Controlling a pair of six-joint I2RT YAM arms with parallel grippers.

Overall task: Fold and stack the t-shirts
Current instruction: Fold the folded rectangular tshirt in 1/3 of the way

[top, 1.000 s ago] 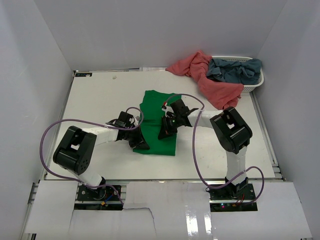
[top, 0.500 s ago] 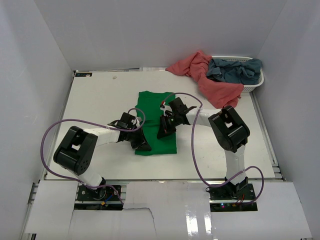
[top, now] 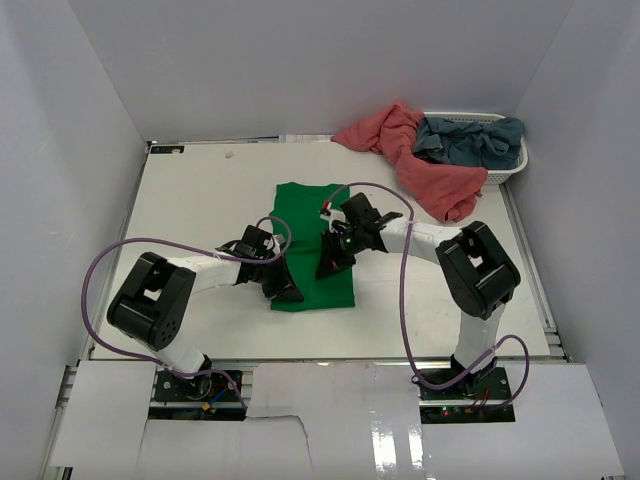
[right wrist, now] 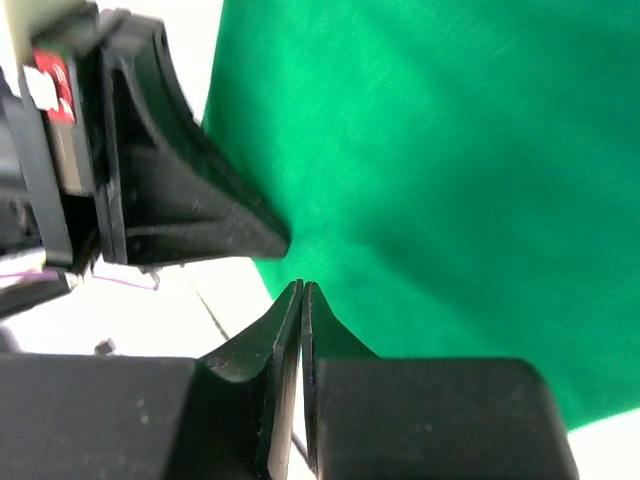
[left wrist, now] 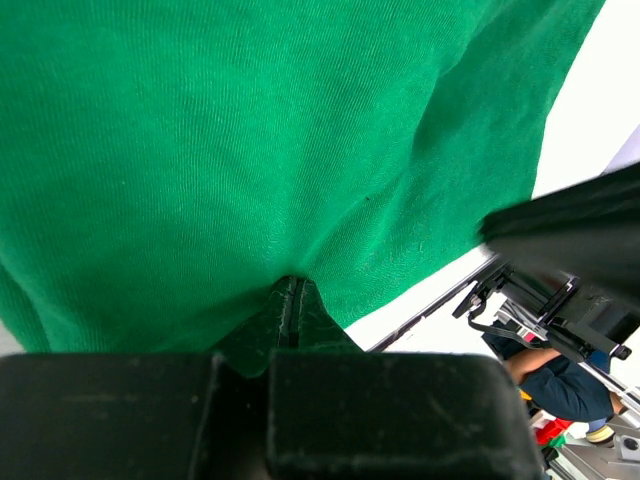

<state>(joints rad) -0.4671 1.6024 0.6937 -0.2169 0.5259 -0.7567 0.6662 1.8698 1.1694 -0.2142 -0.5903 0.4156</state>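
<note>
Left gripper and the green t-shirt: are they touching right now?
Touching. In the left wrist view the left gripper is shut on the green t-shirt, whose cloth puckers into its tips.

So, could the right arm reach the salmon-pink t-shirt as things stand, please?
Probably: the pink t-shirt lies uncovered on its side, and the right hand is empty.

Left of and beyond the bright green cloth t-shirt (top: 308, 210), bare white table (top: 200, 195) gives wide passage up to the white enclosure walls (top: 300, 70). Over that shirt's near half, the black left gripper (top: 284, 291) and black right gripper (top: 327, 266) crowd together. Far right of it, a salmon-pink cloth shirt (top: 425, 170) spilling from a white slatted plastic basket (top: 507, 172) blocks the corner.
</note>
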